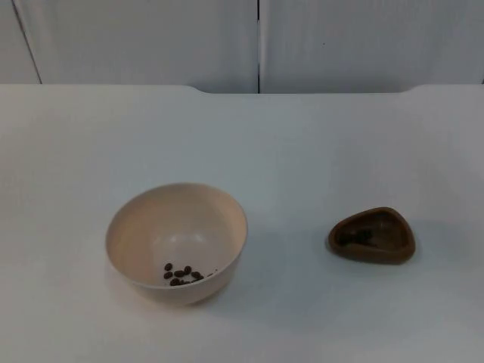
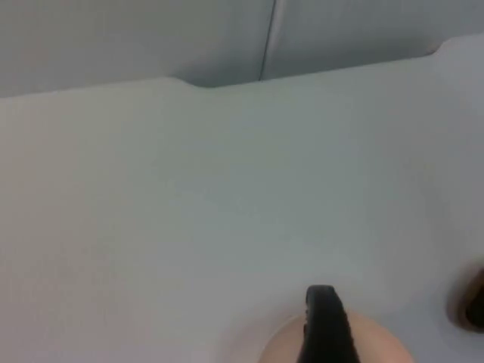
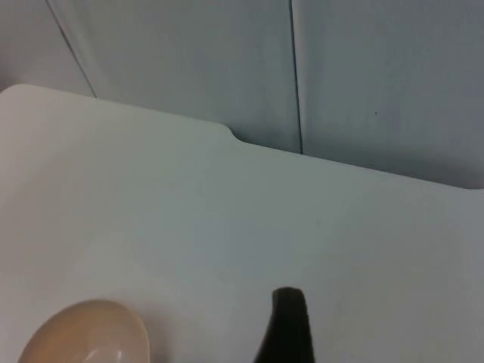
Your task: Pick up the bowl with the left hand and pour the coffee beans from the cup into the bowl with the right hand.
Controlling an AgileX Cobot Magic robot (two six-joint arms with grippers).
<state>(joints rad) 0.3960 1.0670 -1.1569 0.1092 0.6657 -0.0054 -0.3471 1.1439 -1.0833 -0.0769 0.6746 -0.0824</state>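
Beige and upright, the bowl (image 1: 176, 243) stands on the near left part of the white table (image 1: 302, 144), with a few coffee beans (image 1: 181, 274) lying inside on its bottom. One black fingertip of the left gripper (image 2: 327, 327) hangs just above the bowl's rim (image 2: 378, 340); whether it is open or closed cannot be told. One fingertip of the right gripper (image 3: 286, 327) hovers over bare table, its grip likewise impossible to tell. Well apart to the right sits the brown cup (image 1: 372, 235). Behind the table stands the grey partition wall (image 1: 257, 38).
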